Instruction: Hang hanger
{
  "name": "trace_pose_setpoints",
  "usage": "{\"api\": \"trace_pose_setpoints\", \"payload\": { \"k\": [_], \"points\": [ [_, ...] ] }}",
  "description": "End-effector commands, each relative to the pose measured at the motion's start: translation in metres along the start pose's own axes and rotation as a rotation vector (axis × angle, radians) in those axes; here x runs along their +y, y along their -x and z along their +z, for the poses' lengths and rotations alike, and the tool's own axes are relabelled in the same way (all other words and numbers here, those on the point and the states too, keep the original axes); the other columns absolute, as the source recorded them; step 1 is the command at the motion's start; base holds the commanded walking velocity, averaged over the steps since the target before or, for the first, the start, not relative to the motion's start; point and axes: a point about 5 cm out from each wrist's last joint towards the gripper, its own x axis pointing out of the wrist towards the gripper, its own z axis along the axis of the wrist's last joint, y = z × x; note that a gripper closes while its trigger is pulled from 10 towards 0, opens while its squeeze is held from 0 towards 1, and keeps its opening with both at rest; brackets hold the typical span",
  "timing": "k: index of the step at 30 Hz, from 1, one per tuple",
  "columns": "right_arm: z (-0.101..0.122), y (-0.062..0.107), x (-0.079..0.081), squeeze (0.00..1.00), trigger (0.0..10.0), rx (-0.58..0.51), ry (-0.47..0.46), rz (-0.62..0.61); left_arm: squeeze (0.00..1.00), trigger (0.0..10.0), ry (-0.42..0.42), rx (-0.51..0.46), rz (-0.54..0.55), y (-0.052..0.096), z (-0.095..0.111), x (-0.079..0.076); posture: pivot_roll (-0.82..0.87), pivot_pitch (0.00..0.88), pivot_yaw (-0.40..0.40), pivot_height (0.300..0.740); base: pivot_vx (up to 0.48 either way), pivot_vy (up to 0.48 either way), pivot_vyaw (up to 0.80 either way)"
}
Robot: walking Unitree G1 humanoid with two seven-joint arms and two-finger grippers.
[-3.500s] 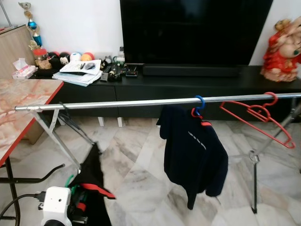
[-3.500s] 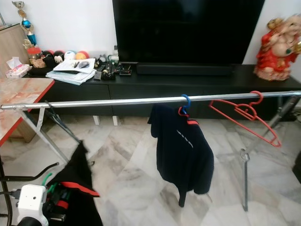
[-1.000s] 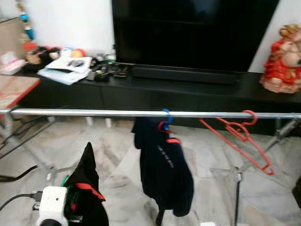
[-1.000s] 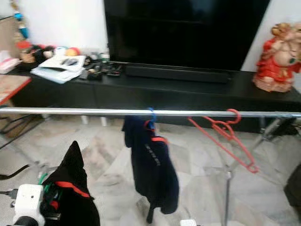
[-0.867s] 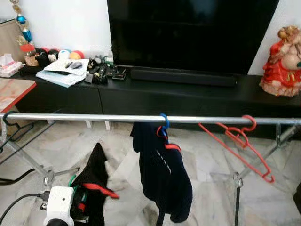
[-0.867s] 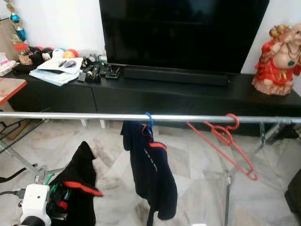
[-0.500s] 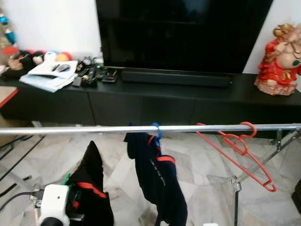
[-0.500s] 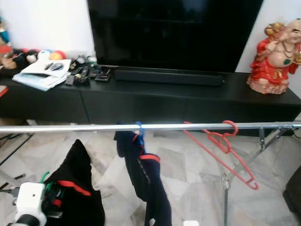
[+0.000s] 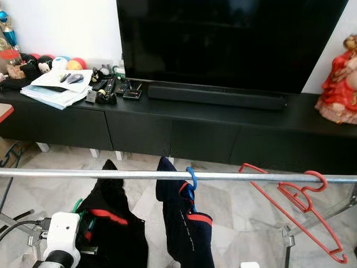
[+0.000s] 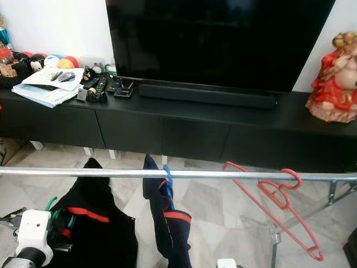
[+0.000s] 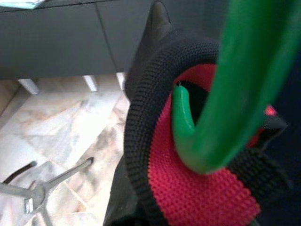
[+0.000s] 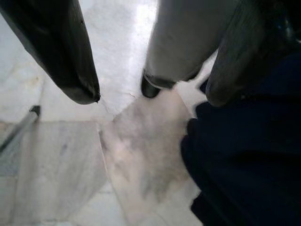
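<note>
A silver rail (image 9: 83, 174) crosses in front of me. From it hang a navy garment (image 9: 187, 237) on a blue hanger (image 9: 192, 177) and, further right, a bare red hanger (image 9: 304, 196). My left arm (image 9: 61, 239) is at the lower left and holds up a black garment with red trim (image 9: 114, 229) on a green hanger (image 11: 188, 127). The garment's top reaches the rail just left of the navy one. In the right wrist view my right gripper (image 12: 154, 96) hangs open over the marble floor, with dark navy cloth beside one of its fingers (image 12: 244, 56).
Behind the rail stands a long black TV cabinet (image 9: 167, 128) with a large TV (image 9: 223, 39) and soundbar. Papers and small toys (image 9: 56, 86) lie on its left end, a red statue (image 9: 340, 84) on its right. A rack leg (image 9: 287, 248) stands at the lower right.
The view has closed in on the rail, which now sits lower in the picture. The held black garment now appears at rail height beside the navy one.
</note>
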Motion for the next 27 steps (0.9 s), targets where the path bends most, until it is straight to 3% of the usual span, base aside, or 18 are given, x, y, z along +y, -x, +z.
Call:
{"api": "trace_pose_setpoints", "payload": {
  "k": [1, 4, 13, 27],
  "points": [
    [-0.003, 0.0, 0.001, 0.0, 10.0, 0.007, -0.006, 0.001, 0.0, 10.0, -0.008, -0.028, -0.006, 0.0, 0.005, 0.005, 0.06, 0.037, -0.033, 0.721, 0.0, 0.0, 0.0],
    [-0.002, 0.0, 0.001, 0.0, 10.0, 0.006, -0.003, 0.003, 0.0, 10.0, -0.076, -0.04, -0.114, -0.004, 0.013, 0.01, 0.07, 0.032, -0.034, 0.721, 0.0, 0.0, 0.0],
    [-0.002, 0.0, 0.001, 0.0, 10.0, 0.003, -0.001, 0.004, 0.0, 10.0, -0.159, -0.064, -0.191, -0.024, 0.032, 0.025, 0.07, 0.025, -0.035, 0.721, 0.0, 0.0, 0.0],
    [-0.001, 0.0, 0.001, 0.0, 10.0, 0.002, -0.004, 0.0, 0.0, 10.0, -0.136, -0.058, -0.192, -0.058, 0.046, 0.02, 0.06, 0.044, -0.047, 0.721, 0.0, 0.0, 0.0]
  ]
}}
